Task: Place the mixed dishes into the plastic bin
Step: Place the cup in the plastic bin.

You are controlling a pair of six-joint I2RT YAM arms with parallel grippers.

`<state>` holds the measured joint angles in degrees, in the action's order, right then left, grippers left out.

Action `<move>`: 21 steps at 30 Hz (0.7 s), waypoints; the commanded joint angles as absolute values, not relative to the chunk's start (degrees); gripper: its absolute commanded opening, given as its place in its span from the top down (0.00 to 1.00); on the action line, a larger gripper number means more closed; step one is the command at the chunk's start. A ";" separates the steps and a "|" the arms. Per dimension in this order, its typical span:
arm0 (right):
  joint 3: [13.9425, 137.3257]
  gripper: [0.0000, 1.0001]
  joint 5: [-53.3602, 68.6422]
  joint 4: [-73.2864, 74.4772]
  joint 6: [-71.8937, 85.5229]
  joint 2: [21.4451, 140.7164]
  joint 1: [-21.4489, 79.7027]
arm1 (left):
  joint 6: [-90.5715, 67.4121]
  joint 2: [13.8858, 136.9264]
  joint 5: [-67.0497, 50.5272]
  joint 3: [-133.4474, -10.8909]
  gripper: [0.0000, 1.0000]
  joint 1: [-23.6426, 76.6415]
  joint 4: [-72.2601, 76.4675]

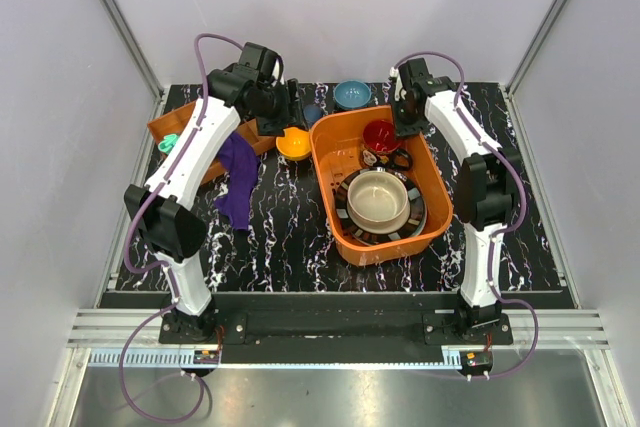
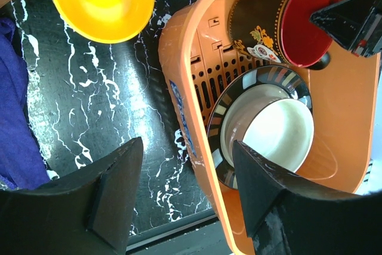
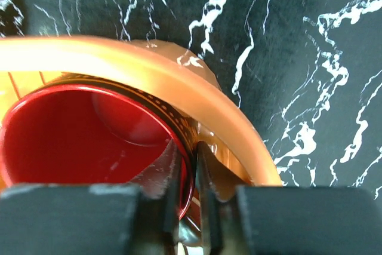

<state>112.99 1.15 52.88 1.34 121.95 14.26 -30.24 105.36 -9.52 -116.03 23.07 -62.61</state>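
Black marbled table (image 1: 280, 237) is carrying everything. Large bright orange rectangular plastic bin (image 1: 325, 162) is sitting right of centre. Inside, the dark striped-rim plate (image 1: 418, 219) is lying flat at the near end, with the round beige bowl (image 1: 378, 199) sitting on it. Red mug (image 1: 380, 135) is sitting at the bin's far end. Orange-yellow bowl (image 1: 293, 144) is outside, just beside the bin's far-left corner. Small blue bowl (image 1: 351, 95) is sitting beyond the far wall. Left gripper (image 2: 188, 195) is hovering wide open beside the bin's left wall, holding nothing. Right gripper (image 3: 190, 153) is narrow, straddling the mug's rim; can't tell if it's pinching.
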 commanded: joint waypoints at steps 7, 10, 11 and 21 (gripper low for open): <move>119.09 0.66 -0.79 43.24 3.60 121.46 13.27 | -29.36 104.68 -11.34 -118.13 0.35 21.97 -62.14; 120.05 0.62 -0.18 43.24 4.39 121.55 13.27 | -29.27 104.50 -11.16 -117.95 0.35 21.80 -62.14; 120.32 0.62 -0.18 43.24 4.66 121.55 13.27 | -29.35 104.50 -11.08 -117.95 0.35 21.80 -62.23; 123.83 0.53 1.93 44.03 8.35 118.04 13.27 | -31.37 105.20 -10.81 -118.21 0.35 21.18 -60.65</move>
